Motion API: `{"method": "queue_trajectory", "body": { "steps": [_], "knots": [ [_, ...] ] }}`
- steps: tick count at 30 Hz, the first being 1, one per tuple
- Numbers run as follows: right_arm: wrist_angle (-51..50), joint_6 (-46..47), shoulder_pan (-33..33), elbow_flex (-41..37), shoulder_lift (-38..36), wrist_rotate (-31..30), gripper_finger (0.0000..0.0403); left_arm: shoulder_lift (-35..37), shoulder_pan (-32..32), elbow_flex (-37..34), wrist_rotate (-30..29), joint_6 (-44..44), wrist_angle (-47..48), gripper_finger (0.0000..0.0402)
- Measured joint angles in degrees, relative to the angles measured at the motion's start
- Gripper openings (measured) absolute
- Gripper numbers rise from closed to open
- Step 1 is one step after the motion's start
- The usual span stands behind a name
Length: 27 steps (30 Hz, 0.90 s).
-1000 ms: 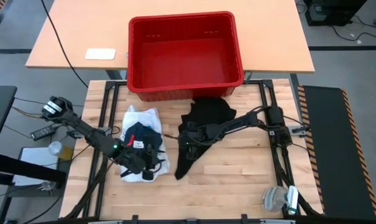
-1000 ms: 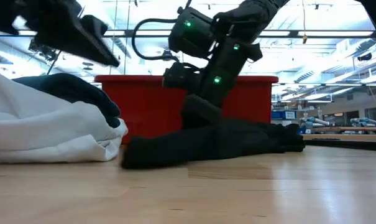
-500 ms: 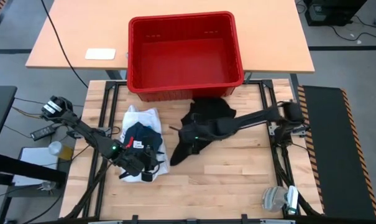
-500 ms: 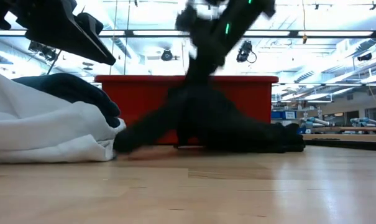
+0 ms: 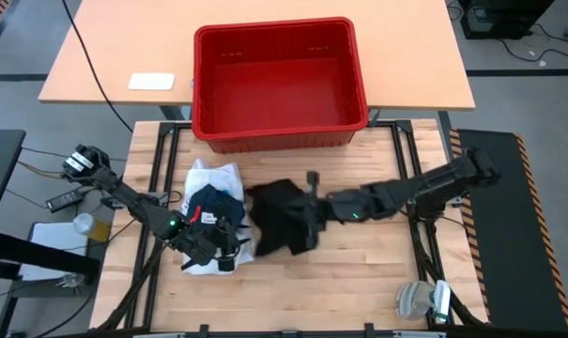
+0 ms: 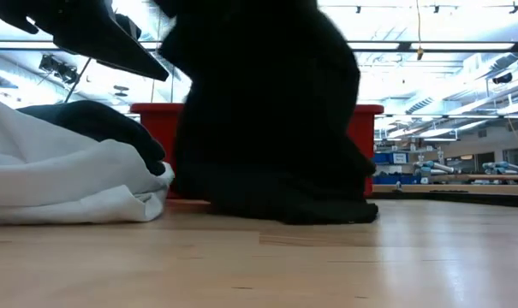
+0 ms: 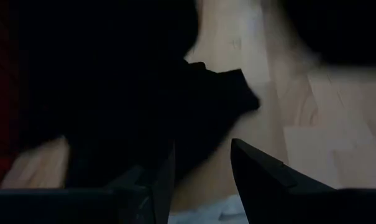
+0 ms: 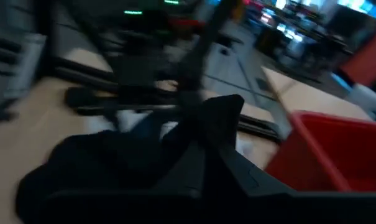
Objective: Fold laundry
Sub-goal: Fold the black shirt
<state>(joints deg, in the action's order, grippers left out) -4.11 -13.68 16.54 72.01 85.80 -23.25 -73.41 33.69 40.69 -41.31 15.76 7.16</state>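
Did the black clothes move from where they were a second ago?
Yes. The right claw dragged the black garment away from the red crate, toward the white shirt.

Two slim robot arms are being shown from above, both built of matte black segments joined by rounded joints. A small green indicator light is being displayed on the left arm near its wrist, and another on the right arm's forearm. Thin black cables are being routed along each arm from its base. A white label is being carried on the left arm's shoulder block. The left hand [image 7: 200,180] is being seen up close as two dark, wedge-shaped fingers [image 7: 262,177] with flat inner faces. The right hand [image 5: 307,218] is being rendered as a black, angular block.
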Motion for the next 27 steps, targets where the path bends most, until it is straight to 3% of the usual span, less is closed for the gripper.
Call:
{"method": "queue_trajectory", "body": {
  "steps": [4, 12, 15, 18, 22, 27],
  "knots": [
    [10.7, 0.3, 4.9, -9.2, -3.4, -3.1, 0.0022, 0.0, 0.0, 0.0, 0.4, 0.0, -0.1, 0.0157],
    [36.2, 4.1, 13.0, -28.4, -4.7, -21.0, 0.0029, 0.0, -0.1, 0.0, 2.0, 0.0, -1.2, 0.0157],
    [39.7, 6.3, 15.6, -32.1, -4.4, -24.7, 0.003, -0.8, -0.6, 0.0, 5.6, -1.3, -4.6, 0.0158],
    [40.3, 8.4, 16.5, -32.8, -4.3, -25.1, 0.0031, -2.8, -1.9, 0.1, 6.7, -4.1, -10.5, 0.017],
    [40.2, 9.0, 16.7, -32.8, -4.4, -24.9, 0.0031, -6.0, -3.5, 0.9, 6.7, -10.3, -15.1, 0.0218],
    [40.1, 9.5, 15.8, -32.8, -4.4, -20.1, 0.0031, -8.3, -7.1, 4.8, 6.5, -12.5, -16.1, 0.0278]
  ]
}}
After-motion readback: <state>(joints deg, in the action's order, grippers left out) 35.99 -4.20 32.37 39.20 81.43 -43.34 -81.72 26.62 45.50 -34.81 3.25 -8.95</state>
